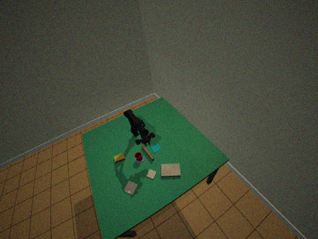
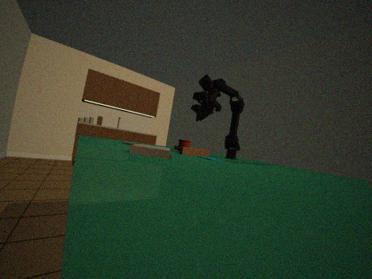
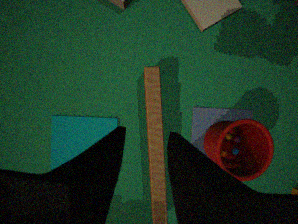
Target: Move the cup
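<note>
Black and pointy, the claw (image 1: 147, 143) (image 2: 198, 118) (image 3: 147, 136) hangs up in the air over the green bench (image 1: 186, 144) (image 2: 217, 210) (image 3: 90, 75), at the end of the bent black robot arm (image 1: 135, 121) (image 2: 234, 124). It is a little bit open, with a gap between its two fingers, and it is not holding anything. From the wrist, a long, thin brown wooden bar (image 1: 147, 152) (image 2: 196, 151) (image 3: 154, 110) shows down in that gap, but the bar lies on the bench, below the claw. The round red cup (image 1: 138, 155) (image 2: 184, 143) (image 3: 212, 142) stands upright on the flat, square purple-gray pad (image 1: 140, 161) (image 3: 200, 117), on one side of the bar. Small marbles (image 3: 235, 151) show inside the cup, some yellowish and one blue; it is too dark to count them all. On the other side of the bar is the flat, square bright blue pad (image 1: 155, 148) (image 2: 212, 158) (image 3: 82, 140), with no cup on it. A yellow block (image 1: 119, 157) sits near the cup, on the side away from the bar. A small, square cream block (image 1: 151, 173) (image 3: 212, 11) lies between a big, flat beige box (image 1: 170, 170) (image 2: 150, 151) and a flat gray block (image 1: 131, 188). Those three do not touch each other. Dark shadows lie on the bench, and one of them falls by the cup.
</note>
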